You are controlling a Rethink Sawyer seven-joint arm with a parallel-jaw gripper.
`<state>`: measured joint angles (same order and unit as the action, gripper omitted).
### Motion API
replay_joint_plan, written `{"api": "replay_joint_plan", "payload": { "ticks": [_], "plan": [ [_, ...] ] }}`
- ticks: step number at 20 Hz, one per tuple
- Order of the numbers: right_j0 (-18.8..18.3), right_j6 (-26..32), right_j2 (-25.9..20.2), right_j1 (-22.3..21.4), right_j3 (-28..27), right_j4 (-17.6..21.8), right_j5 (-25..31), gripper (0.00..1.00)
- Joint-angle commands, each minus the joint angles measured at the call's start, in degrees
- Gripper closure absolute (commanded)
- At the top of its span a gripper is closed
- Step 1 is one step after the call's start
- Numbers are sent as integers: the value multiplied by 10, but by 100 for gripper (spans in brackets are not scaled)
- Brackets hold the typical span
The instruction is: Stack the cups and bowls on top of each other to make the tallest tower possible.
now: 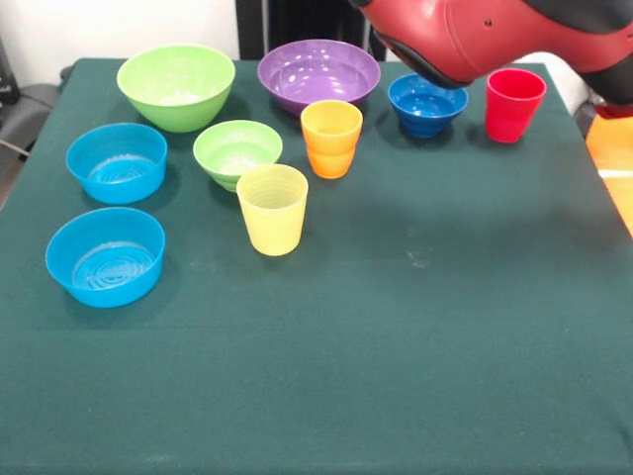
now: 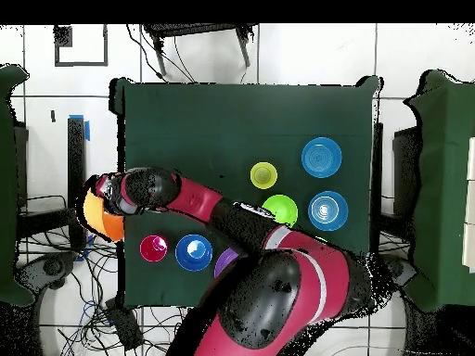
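Observation:
On the green cloth every piece stands singly, open side up, and no tower shows. The yellow cup (image 1: 272, 210) (image 2: 264, 174) is nearest the middle, the orange cup (image 1: 331, 139) behind it, the red cup (image 1: 514, 104) (image 2: 153, 247) at the far right. The bowls are large green (image 1: 176, 87), purple (image 1: 318, 74) (image 2: 225, 262), small green (image 1: 237, 153) (image 2: 279, 210), dark blue (image 1: 427, 105) (image 2: 193, 251) and two light blue (image 1: 117, 162) (image 1: 105, 256). In the overhead view my gripper (image 2: 96, 198) is off the table's side, over an orange bowl (image 2: 109, 225) that shows only in part.
My red arm (image 1: 475, 40) (image 2: 278, 278) crosses above the dark blue bowl and red cup and hides the orange cup and large green bowl from overhead. An orange shape (image 1: 613, 168) sits beyond the table's right edge. Cables cover the floor near the base.

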<state>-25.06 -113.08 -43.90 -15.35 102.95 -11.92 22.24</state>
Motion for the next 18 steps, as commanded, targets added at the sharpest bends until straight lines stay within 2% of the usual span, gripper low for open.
{"api": "replay_joint_plan", "payload": {
  "ticks": [1,13,18],
  "plan": [
    [10,-79,11,-28,-41,-40,74,100],
    [3,-47,32,-27,-106,-37,147,100],
    [-2,-37,40,-24,-135,-32,212,100]
  ]
}}
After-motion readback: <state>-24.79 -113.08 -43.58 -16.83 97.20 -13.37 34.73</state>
